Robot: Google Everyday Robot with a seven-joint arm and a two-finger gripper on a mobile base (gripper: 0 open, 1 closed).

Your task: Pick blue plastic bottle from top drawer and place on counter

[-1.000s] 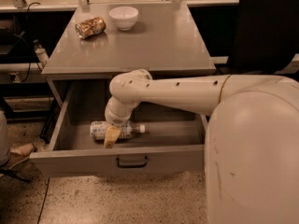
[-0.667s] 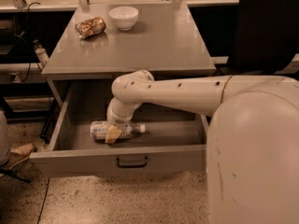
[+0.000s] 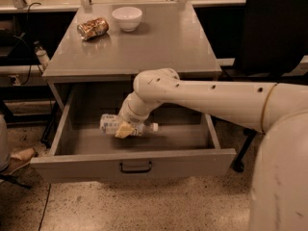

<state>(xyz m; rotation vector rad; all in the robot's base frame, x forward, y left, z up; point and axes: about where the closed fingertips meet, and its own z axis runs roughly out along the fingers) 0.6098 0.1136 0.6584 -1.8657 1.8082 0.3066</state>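
Note:
The blue plastic bottle [image 3: 109, 123] lies on its side in the open top drawer [image 3: 72, 165], with its white cap [image 3: 154, 127] pointing right. My gripper [image 3: 124, 129] reaches down into the drawer from the right and is shut around the bottle's middle, its tan fingertips [image 3: 121, 131] in front of the label. The bottle seems held a little above the drawer floor. The counter [image 3: 159, 42] is the grey cabinet top right above the drawer.
A brown-gold can [image 3: 92, 28] lies on the counter's far left, beside a white bowl [image 3: 127, 18]. A black chair [image 3: 274, 28] stands to the right. A small bottle [image 3: 42, 56] and cables are at the left. The drawer handle [image 3: 135, 167] faces front.
My gripper and the bottle have moved slightly up and to the right inside the drawer. The drawer has stayed open as before.

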